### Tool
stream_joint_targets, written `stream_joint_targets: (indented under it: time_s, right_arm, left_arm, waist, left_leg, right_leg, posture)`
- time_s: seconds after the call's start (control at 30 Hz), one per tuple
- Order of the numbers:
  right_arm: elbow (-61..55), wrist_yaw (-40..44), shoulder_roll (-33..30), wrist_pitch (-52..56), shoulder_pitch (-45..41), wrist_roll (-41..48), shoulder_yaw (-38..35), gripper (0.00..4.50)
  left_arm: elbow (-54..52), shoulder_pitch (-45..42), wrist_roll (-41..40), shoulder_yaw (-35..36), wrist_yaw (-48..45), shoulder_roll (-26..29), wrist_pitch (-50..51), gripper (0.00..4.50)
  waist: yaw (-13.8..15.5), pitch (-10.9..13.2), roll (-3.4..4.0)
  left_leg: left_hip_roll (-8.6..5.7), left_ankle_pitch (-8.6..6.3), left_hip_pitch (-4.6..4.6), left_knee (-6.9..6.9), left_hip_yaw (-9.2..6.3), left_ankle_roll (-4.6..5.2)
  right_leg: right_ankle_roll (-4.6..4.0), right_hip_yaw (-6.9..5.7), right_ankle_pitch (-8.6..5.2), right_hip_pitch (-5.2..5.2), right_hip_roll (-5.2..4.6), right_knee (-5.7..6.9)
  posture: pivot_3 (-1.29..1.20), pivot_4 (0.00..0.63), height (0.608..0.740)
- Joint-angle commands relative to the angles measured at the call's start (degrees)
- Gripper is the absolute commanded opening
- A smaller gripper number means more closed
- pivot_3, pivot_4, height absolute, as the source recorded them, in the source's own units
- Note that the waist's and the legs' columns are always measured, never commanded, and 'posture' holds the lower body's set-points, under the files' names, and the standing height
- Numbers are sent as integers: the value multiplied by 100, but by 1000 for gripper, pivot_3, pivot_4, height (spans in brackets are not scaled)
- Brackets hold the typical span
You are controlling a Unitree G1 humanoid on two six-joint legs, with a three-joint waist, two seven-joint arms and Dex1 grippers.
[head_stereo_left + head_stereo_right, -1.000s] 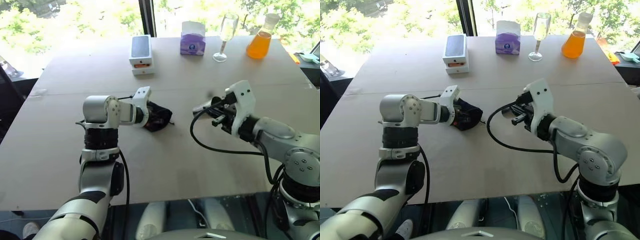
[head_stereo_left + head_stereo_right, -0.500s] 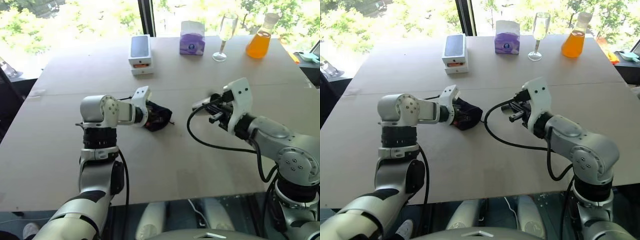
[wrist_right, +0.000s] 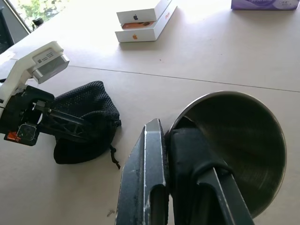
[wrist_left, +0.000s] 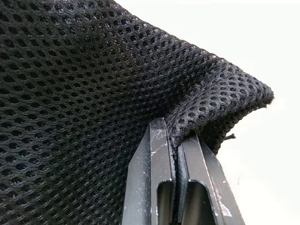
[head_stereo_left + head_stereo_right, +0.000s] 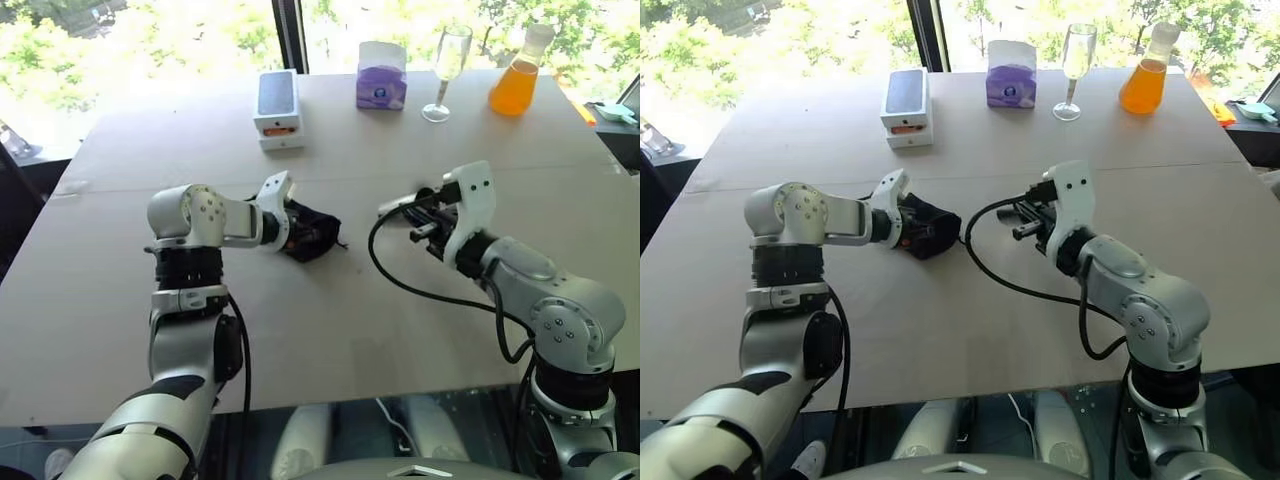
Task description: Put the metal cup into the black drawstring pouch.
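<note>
The black drawstring pouch lies bunched on the table left of centre. My left gripper is shut on a fold of its mesh edge. In the right wrist view the pouch shows with the left gripper's fingers pressed into it. The metal cup is tipped on its side, mouth toward the camera, and my right gripper is shut on its rim, one finger inside. In the head view the cup hangs above the table, a short way right of the pouch.
Along the far edge stand a white phone box, a purple tissue pack, a clear wine glass and a flask of orange liquid. A black cable loops below my right wrist.
My left wrist has rolled a little with the pouch still pinched. My right gripper has turned slightly with the cup. Neither hand has travelled noticeably.
</note>
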Motion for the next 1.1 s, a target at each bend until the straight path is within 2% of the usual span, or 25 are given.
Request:
stream_joint_targets:
  time_s: [0.03,0.3,0.47,0.57,0.83,0.9,1.1]
  right_arm:
    - [-79,52,96,-266,-27,-57,-14,71]
    - [234,631,720,-432,46,531,183,71]
    - [716,842,1296,-773,73,816,59,71]
    - [1006,903,1365,-955,0,690,124,71]
    - [1783,604,1897,-1529,-103,638,-165,71]
    - [1866,587,1914,-1558,-86,628,-184,71]
    - [1708,925,1476,-1237,208,431,499,71]
  left_arm:
    - [103,-150,-230,191,113,61,9,0]
    - [605,-304,-896,462,287,65,9,0]
    - [1407,-718,-1489,813,645,48,9,0]
    - [1817,-942,-1731,911,844,98,9,0]
    - [1656,-834,-2661,262,961,278,9,0]
    - [1653,-815,-2834,213,1049,310,9,0]
    - [1508,-733,-3067,386,1387,221,9,0]
  waist:
    - [-1,0,0]
    - [-21,0,0]
    - [-25,0,0]
    - [-23,0,-1]
    - [-146,0,0]
    - [-152,0,0]
    - [-152,0,0]
  left_leg:
    - [0,0,0,0,0,0]
    - [0,1,0,0,1,-2]
    - [0,1,0,2,1,-2]
    - [-3,1,0,6,1,-2]
    - [-2,8,-2,1,8,-13]
    - [-1,8,-2,1,12,-13]
    - [-1,8,-3,0,18,-14]
  right_leg:
    - [0,0,0,0,0,0]
    - [0,3,0,-5,0,5]
    - [0,2,0,-5,-1,9]
    - [0,1,0,-5,-4,14]
    - [0,17,0,-30,-3,42]
    - [0,29,0,-36,-1,47]
    - [0,57,0,-44,1,52]
  posture:
    - [0,150,740]
    - [0,150,740]
    - [0,150,740]
    - [0,150,740]
    - [0,150,740]
    - [0,150,740]
    - [0,150,740]
